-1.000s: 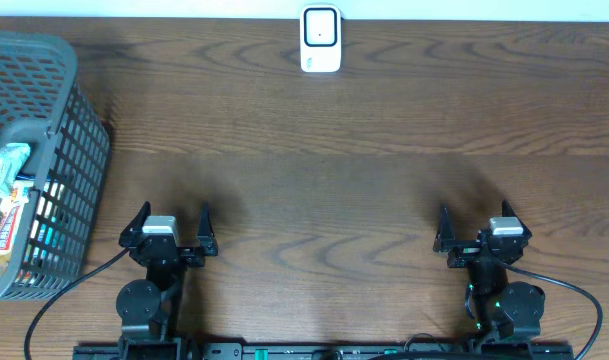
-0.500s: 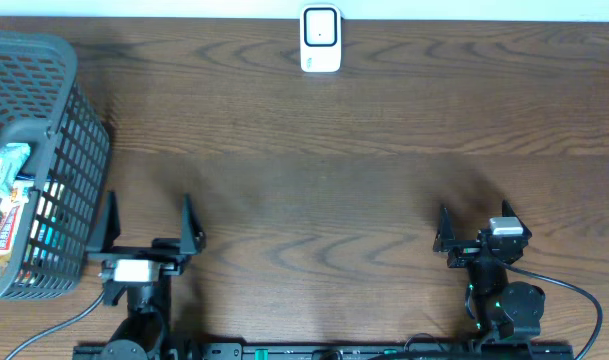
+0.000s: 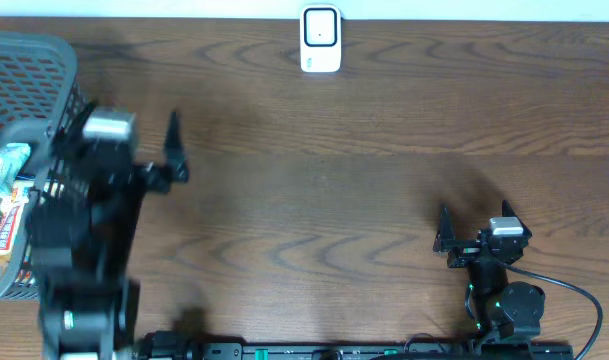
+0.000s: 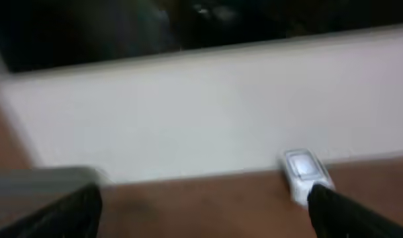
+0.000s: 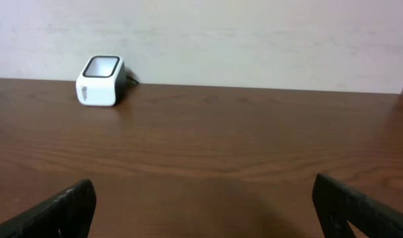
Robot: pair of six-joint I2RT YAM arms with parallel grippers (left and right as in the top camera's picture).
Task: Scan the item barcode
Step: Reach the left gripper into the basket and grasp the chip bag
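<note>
The left fingers point(image 3: 126, 160) have swung up from the near edge of the surface point(image 3: 334, 180) and now hang spread wide and empty at the basket's point(image 3: 44, 60) right wall. Their wrist view is blurred. The packets point(image 3: 6, 180) lie in the basket, just to their left. The right fingers point(image 3: 473, 232) stay put, wide and empty. The scanner point(image 3: 321, 40) stands far ahead of them.

The table point(image 3: 334, 180) lies open between basket point(image 3: 24, 60) (left edge) and scanner point(image 3: 320, 40)
</note>
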